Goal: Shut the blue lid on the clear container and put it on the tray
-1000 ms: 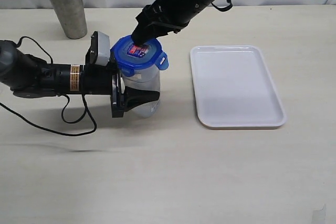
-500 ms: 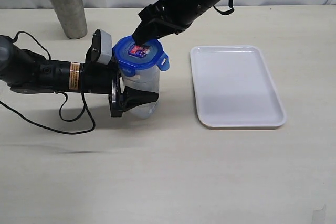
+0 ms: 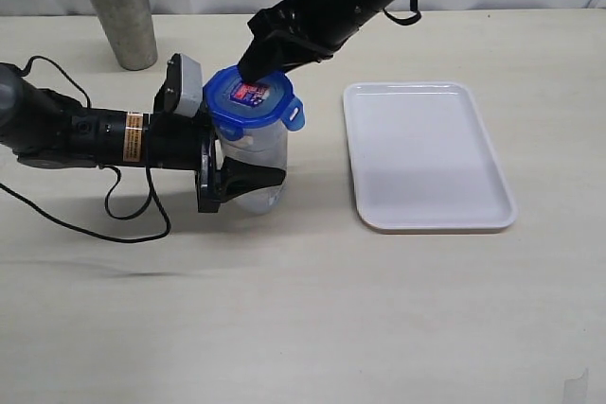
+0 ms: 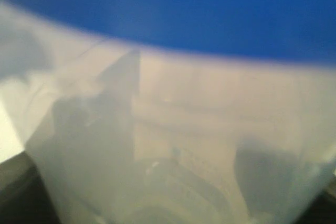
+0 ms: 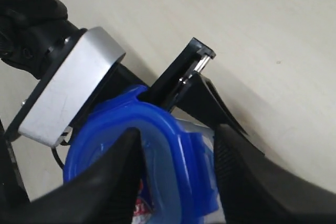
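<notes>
The clear container [image 3: 258, 153] stands upright on the table, and my left gripper [image 3: 265, 160] is shut on its body from the left side. In the left wrist view the container wall [image 4: 184, 124] fills the picture under the blue lid [image 4: 184, 3]. The blue lid [image 3: 250, 99] sits on the container's rim, sticker up, one tab sticking out towards the tray. My right gripper [image 3: 254, 69] comes down from above and is shut on the lid's edge. In the right wrist view [image 5: 178, 136] its fingers straddle the lid's edge [image 5: 163, 166], one over the top, one outside it.
The white tray [image 3: 428, 154] lies flat to the right of the container with nothing on it. A grey steel cup [image 3: 121, 12] stands at the back left. The left arm's cable [image 3: 133, 224] loops over the table in front of it.
The left arm's rear has lifted slightly and the container with its lid has hardly moved. The right gripper stays at the lid's far edge.
</notes>
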